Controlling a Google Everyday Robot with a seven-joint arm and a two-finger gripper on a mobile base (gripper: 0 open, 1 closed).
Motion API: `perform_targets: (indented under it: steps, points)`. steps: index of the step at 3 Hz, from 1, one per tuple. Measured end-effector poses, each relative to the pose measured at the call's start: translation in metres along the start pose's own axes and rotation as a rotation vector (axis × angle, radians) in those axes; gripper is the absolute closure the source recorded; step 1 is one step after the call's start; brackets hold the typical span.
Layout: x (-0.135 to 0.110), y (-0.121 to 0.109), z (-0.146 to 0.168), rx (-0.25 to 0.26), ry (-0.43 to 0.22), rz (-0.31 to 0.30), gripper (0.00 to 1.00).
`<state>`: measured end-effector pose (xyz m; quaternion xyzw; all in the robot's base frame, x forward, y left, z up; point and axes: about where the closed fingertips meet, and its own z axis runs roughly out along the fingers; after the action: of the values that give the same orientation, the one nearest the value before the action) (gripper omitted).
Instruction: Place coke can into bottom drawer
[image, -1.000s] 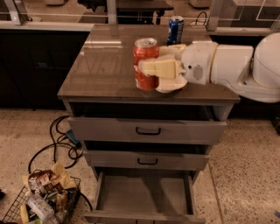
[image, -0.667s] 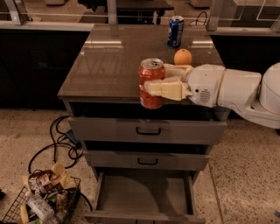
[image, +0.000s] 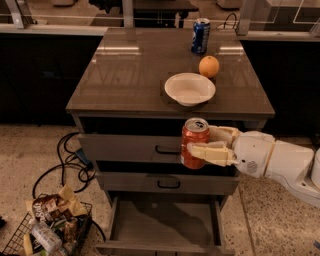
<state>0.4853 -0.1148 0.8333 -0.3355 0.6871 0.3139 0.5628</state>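
Note:
The coke can (image: 194, 141), red with a silver top, is upright in my gripper (image: 202, 145), which is shut on it from the right. The can hangs in front of the cabinet's two upper drawers, above the open bottom drawer (image: 165, 223). That drawer is pulled out at the cabinet's foot and shows a plain grey floor with nothing in it. My white arm (image: 280, 160) reaches in from the right edge of the view.
On the cabinet top (image: 125, 75) stand a white bowl (image: 189, 88), an orange (image: 209, 66) and a blue soda can (image: 200, 35). A wire basket (image: 47, 227) of snack packs sits on the floor at lower left, with black cables (image: 70, 165) beside the cabinet.
My gripper has carried the coke can down and forward, from over the cabinet top to in front of the upper drawers. The bowl, hidden before, now shows.

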Motion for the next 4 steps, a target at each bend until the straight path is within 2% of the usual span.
perform_targets:
  steps: [1, 2, 3, 4]
  points:
    - [0.004, -0.001, 0.006, -0.002, 0.012, -0.003, 1.0]
    - [0.051, 0.0, 0.014, 0.004, 0.024, 0.016, 1.0]
    - [0.123, 0.019, 0.014, -0.02, 0.006, 0.057, 1.0]
    - [0.206, 0.052, 0.003, -0.079, -0.038, 0.085, 1.0]
